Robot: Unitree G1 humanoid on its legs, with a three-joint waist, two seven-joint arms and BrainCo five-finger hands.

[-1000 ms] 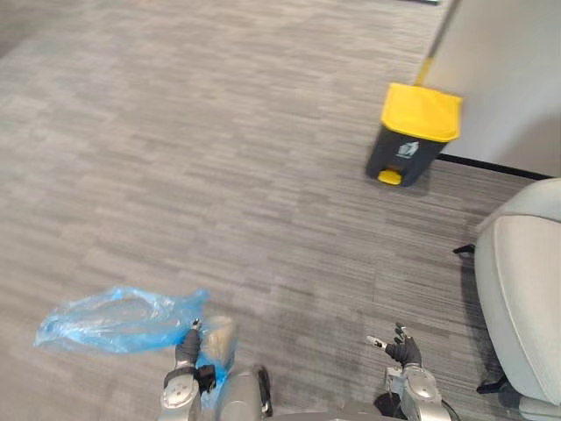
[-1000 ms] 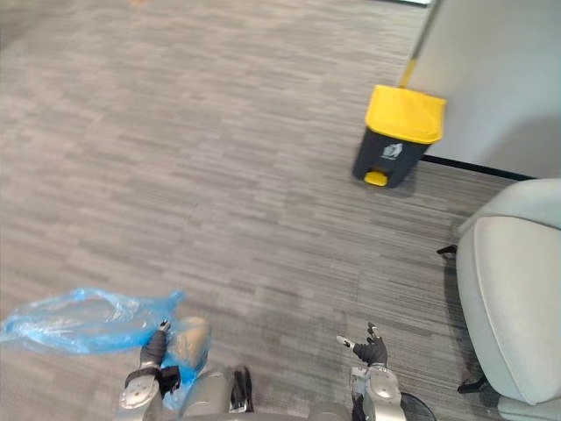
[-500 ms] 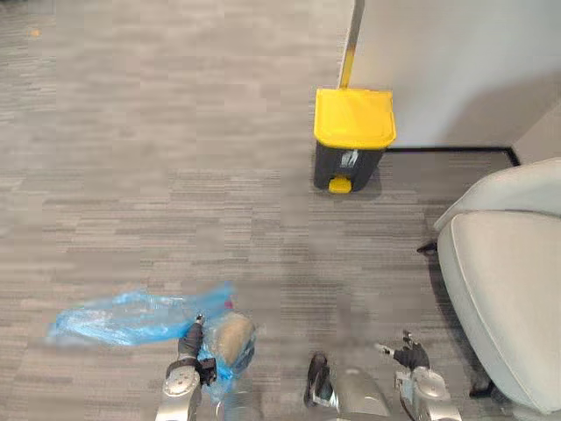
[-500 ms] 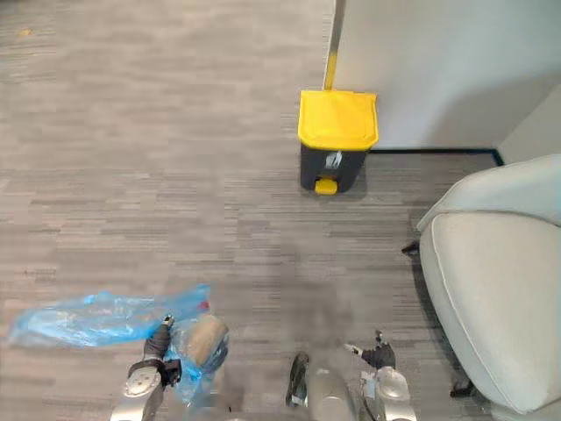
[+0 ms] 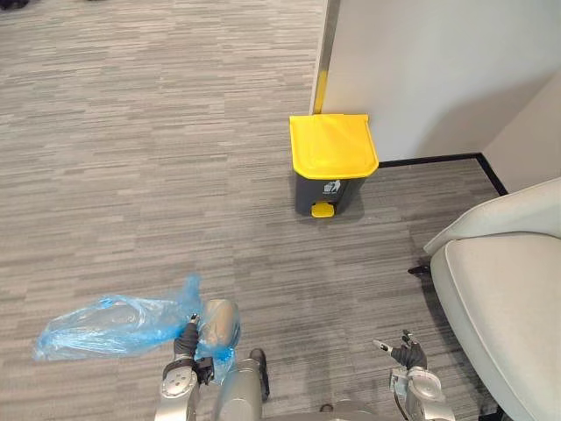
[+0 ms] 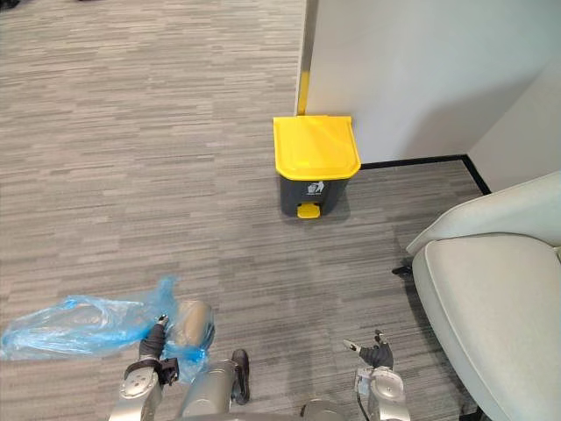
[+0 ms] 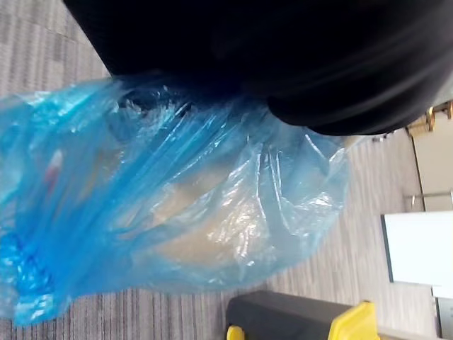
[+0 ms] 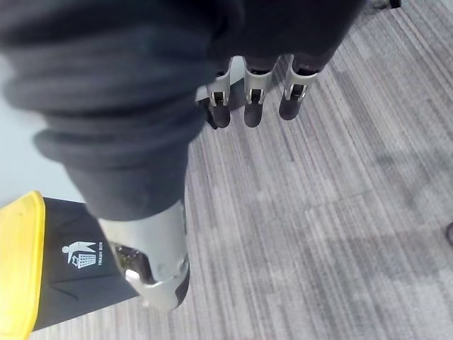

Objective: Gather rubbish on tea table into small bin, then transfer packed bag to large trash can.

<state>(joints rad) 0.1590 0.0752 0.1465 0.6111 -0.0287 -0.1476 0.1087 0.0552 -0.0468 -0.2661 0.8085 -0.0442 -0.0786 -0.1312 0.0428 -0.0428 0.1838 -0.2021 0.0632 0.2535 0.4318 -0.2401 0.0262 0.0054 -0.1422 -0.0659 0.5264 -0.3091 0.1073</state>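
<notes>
- Left hand (image 5: 186, 338) sits low at the robot's left side, fingers closed around the bunched neck of the blue bag (image 5: 105, 323). So it's clamped on the plastic, not just touching it.
- The bag is see-through blue film. A long, loose part trails out to the robot's left over the grey carpet (image 5: 158, 158). A fuller bulge with something pale brownish inside sits right beside the hand on its other side.
- The left wrist view is super close. The crinkled blue plastic is right up against the hand's dark cover, with the tan lump showing through. The fingers themselves are buried behind the film there, so the grip reading comes from the head views.
- Right hand (image 8: 255, 88) is down at the robot's right side, fingers straight and spread a bit, thumb out to the side. It's holding nothing and touching nothing, with carpet beneath it.
- The large trash can (image 5: 331, 171) has a dark grey body, a yellow lid (image 5: 333, 145) and a yellow foot pedal at the base. The lid is down. It stands ahead of the robot, against the foot of a pale wall (image 5: 421, 70), well apart from both hands and the bag.
- A light grey seat (image 5: 504, 298) is off to the robot's right, near the right hand but not touching it.
- The bag is in the left hand, off the carpet at the hand end. I can't tell whether its trailing end touches the floor.
</notes>
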